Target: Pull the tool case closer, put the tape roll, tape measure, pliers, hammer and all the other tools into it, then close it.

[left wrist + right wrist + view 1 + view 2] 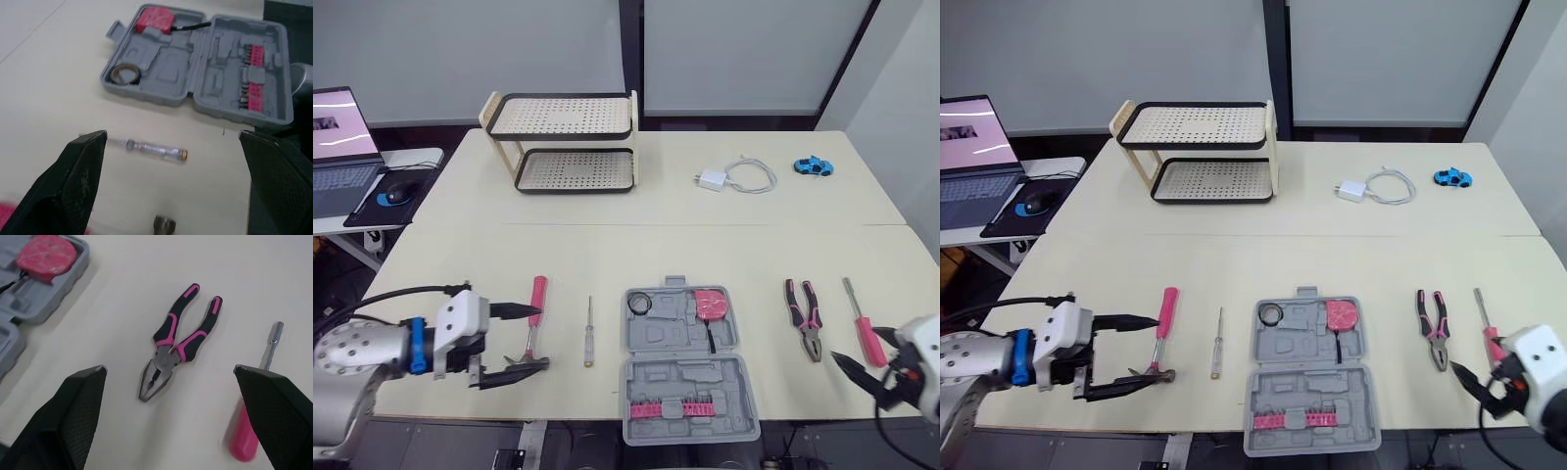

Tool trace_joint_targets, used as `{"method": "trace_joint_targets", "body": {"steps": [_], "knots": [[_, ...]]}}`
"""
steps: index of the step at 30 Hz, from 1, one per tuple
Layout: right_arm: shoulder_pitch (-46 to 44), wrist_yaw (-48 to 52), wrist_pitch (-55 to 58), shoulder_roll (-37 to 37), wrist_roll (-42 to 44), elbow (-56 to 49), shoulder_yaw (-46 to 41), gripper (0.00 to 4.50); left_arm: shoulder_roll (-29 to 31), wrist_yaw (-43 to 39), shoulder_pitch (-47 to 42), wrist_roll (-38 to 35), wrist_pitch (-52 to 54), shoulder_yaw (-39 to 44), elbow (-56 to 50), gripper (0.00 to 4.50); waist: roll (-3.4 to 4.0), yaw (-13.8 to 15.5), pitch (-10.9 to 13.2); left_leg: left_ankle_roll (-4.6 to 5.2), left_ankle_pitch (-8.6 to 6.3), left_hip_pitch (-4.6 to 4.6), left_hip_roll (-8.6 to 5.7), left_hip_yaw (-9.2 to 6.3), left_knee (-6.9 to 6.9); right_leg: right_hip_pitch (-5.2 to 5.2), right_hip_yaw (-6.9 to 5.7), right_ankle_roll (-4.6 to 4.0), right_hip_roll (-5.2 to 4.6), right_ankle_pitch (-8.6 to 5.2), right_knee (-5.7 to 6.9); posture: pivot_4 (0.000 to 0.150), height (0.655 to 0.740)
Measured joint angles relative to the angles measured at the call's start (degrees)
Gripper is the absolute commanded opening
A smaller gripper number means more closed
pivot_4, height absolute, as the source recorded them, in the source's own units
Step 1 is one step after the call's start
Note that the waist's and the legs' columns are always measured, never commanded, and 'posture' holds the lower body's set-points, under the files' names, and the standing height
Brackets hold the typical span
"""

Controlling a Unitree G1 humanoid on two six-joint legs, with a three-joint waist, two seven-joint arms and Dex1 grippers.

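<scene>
Hammer (534,328) lies flat near the left front of the table (607,245), pink grip away from me, head toward me, well left of the case (690,377). Left claw (512,341) is spread wide right at it. I expect it to be head-heavy and stiff with a slick steel neck, so pinch close to the head or it'll swing. Screwdriver (589,333) lies between hammer and case. Case is open at front centre, tape roll (639,304) and tape measure (710,304) seated inside. Pliers (806,318) and nut driver (864,323) lie right of it. Right claw (864,377) is spread, just beside them.
</scene>
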Motion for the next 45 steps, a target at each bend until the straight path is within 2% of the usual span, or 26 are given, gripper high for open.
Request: {"method": "trace_joint_targets", "body": {"steps": [4,10,20,29,30,32,38,39,45], "knots": [[-3.87,-9.10,4.03,5.97,-1.53,0.03,8.10,4.46,-0.23,-0.55,-5.09,-2.34,3.55,-4.50,-3.31,4.50,0.05,-0.19,0.00,0.00,0.00,0.00,-0.02,0.01,0.01,-0.04,0.04,0.00,0.03,0.00,0.02,0.150,0.7400],[-7.73,-16.87,1.63,8.66,-4.83,7.47,12.25,4.46,-0.24,-1.81,-8.16,-4.53,6.69,-7.81,-5.59,4.50,0.09,-0.57,0.01,0.00,0.00,0.02,-0.02,0.00,0.00,-0.06,0.04,0.00,0.07,0.00,0.04,0.150,0.7400],[-10.91,-20.69,-4.36,11.33,-4.78,17.61,14.43,4.46,-2.30,-2.27,-12.52,-5.77,7.92,-10.58,-6.30,4.50,0.10,-0.71,0.01,0.01,0.00,0.05,-0.02,0.02,0.01,-0.05,0.06,0.00,0.09,0.00,0.08,0.150,0.7400],[-12.22,-22.89,-6.44,12.77,-4.28,20.58,14.91,4.46,-4.90,-0.07,-14.56,-6.61,9.16,-12.33,-9.17,4.50,0.09,-0.69,-0.01,0.01,0.00,0.15,0.00,0.00,0.02,0.05,0.07,0.00,0.12,0.00,0.08,0.150,0.7400],[-12.28,-22.99,-6.47,13.08,-4.04,20.65,14.90,4.07,-5.01,0.17,-14.78,-6.61,9.32,-12.62,-9.42,4.50,0.09,-0.70,-0.01,0.01,0.00,0.19,0.00,0.01,0.01,0.08,0.09,0.00,0.12,0.00,0.08,0.150,0.7400],[-12.42,-23.14,-6.57,13.46,-3.50,20.80,14.93,3.62,-5.34,0.40,-15.06,-6.62,9.85,-12.75,-9.48,4.50,0.10,-0.73,-0.02,0.01,0.00,0.23,0.00,0.02,0.00,0.10,0.11,0.00,0.14,0.00,0.08,0.150,0.7400],[-13.35,-24.84,-6.42,14.23,-1.98,22.65,12.86,1.41,-6.11,2.04,-16.37,-6.62,11.44,-12.83,-9.63,4.50,0.06,-0.70,-0.04,0.01,0.00,0.29,0.00,0.02,0.00,0.15,0.13,0.00,0.15,0.00,0.08,0.150,0.7400],[-13.38,-24.91,-6.44,14.19,-1.87,22.76,12.79,1.15,-6.24,2.27,-16.38,-6.62,11.54,-12.83,-9.63,4.50,0.06,-0.71,-0.04,0.01,0.00,0.30,0.01,0.02,0.00,0.15,0.12,0.00,0.15,0.00,0.08,0.150,0.7400],[-13.59,-25.02,-7.91,14.18,-1.32,23.53,12.83,1.16,-8.00,3.45,-16.82,-6.64,11.64,-12.83,-9.63,4.50,0.04,-0.71,-0.06,0.01,0.00,0.32,0.00,0.04,0.00,0.17,0.14,0.00,0.15,0.00,0.08,0.150,0.7400]]}}
